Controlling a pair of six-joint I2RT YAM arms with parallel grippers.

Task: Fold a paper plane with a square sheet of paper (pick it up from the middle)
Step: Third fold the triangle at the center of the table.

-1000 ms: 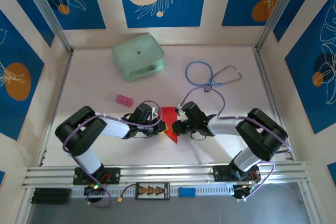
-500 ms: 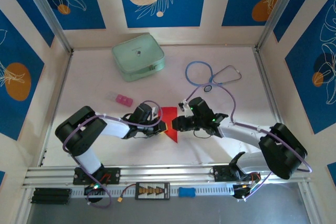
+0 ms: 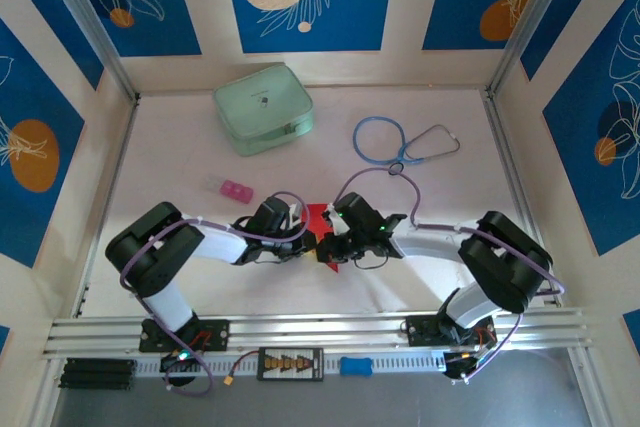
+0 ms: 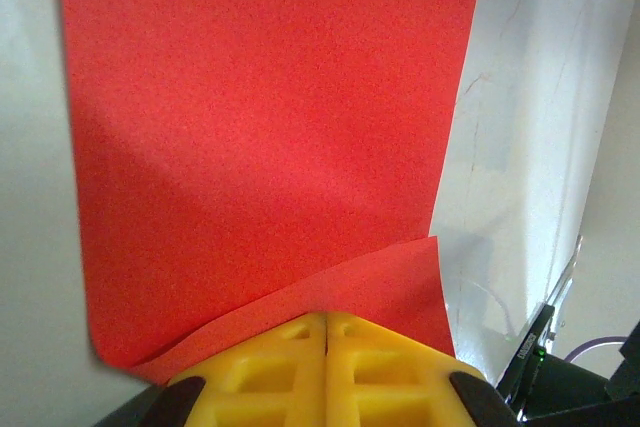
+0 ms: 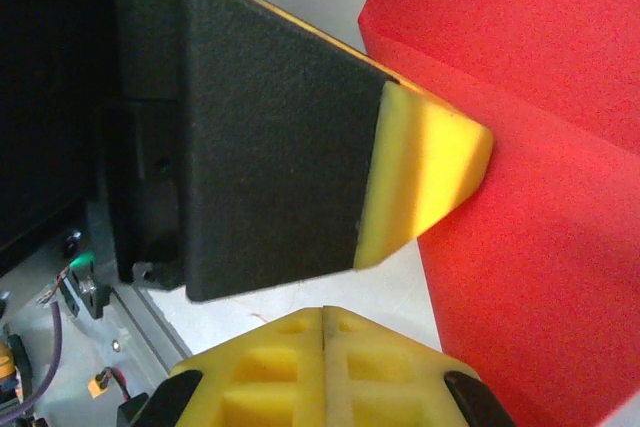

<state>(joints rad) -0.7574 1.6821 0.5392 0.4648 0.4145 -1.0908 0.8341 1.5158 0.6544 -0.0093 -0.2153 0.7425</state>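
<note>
A pale green case [image 3: 263, 109] sits at the far side of the white counter [image 3: 180, 147]. The red paper [image 3: 317, 215] lies on the counter, well apart from the case. It is closer to the arm bases and a little to the right of the case. The paper is folded. From above, it comes to a point on the side away from the case. The left wrist camera shows a thin flap [image 4: 380, 287] turned over along one edge. The left tool [image 4: 326, 319] has its two yellow fingers [image 4: 270, 372] pressed together, with their tips right at that flap. I cannot tell if any paper is caught between them. The right tool [image 5: 325, 312] has its yellow fingers [image 5: 260, 367] pressed together too, with nothing between them. It is just beside the left tool's black and yellow finger [image 5: 425, 172], whose tip reaches the edge of the paper. From above, the two tools meet nose to nose over the paper. A small pink thing [image 3: 237, 191] lies between the case and the left arm. A blue stethoscope [image 3: 400, 142] lies to the right of the case.
</note>
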